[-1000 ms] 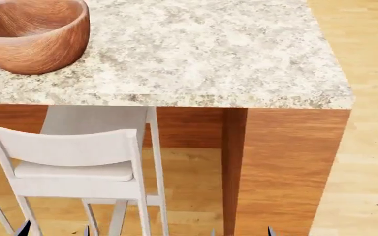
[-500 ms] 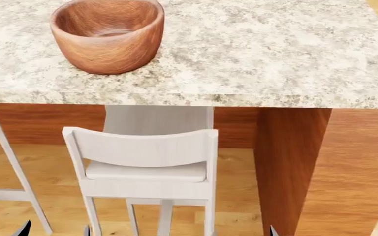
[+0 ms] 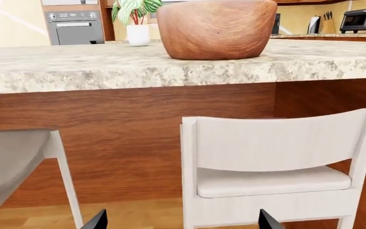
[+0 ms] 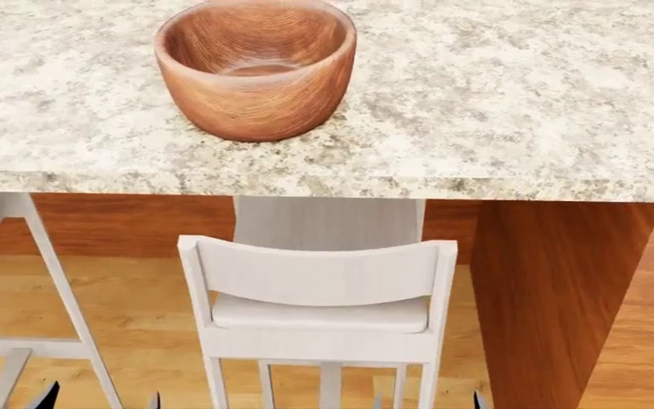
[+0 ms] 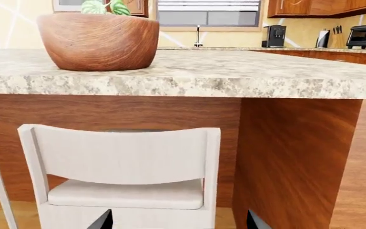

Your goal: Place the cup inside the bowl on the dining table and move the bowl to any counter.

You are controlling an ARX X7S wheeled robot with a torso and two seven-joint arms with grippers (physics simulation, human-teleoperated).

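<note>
The left gripper [image 3: 179, 222] is showing only two dark fingertips at the edge of its wrist view, spread wide apart and gripping nothing. The right gripper [image 5: 177, 220] is likewise showing two dark tips set well apart, released and empty. In the head view both pairs are peeking in at the near edge, low above the wooden floor [image 4: 134, 298].

Just beyond the grippers a white chair [image 4: 321, 294] is standing with its back toward the robot, tucked partly under the table's overhang. A second white chair [image 4: 9, 341] is showing to its left.

Above them the dining table [image 4: 509, 102], a pale speckled stone top on a reddish wood base, is stretching away. The bowl [image 4: 256, 66] is sitting upright on the table near its near edge, above and slightly left of the chair, with nothing inside it.

Farther back, in the left wrist view, a potted plant [image 3: 135, 21] is standing beyond the bowl, and an oven [image 3: 75, 26] is showing against the far wall.
</note>
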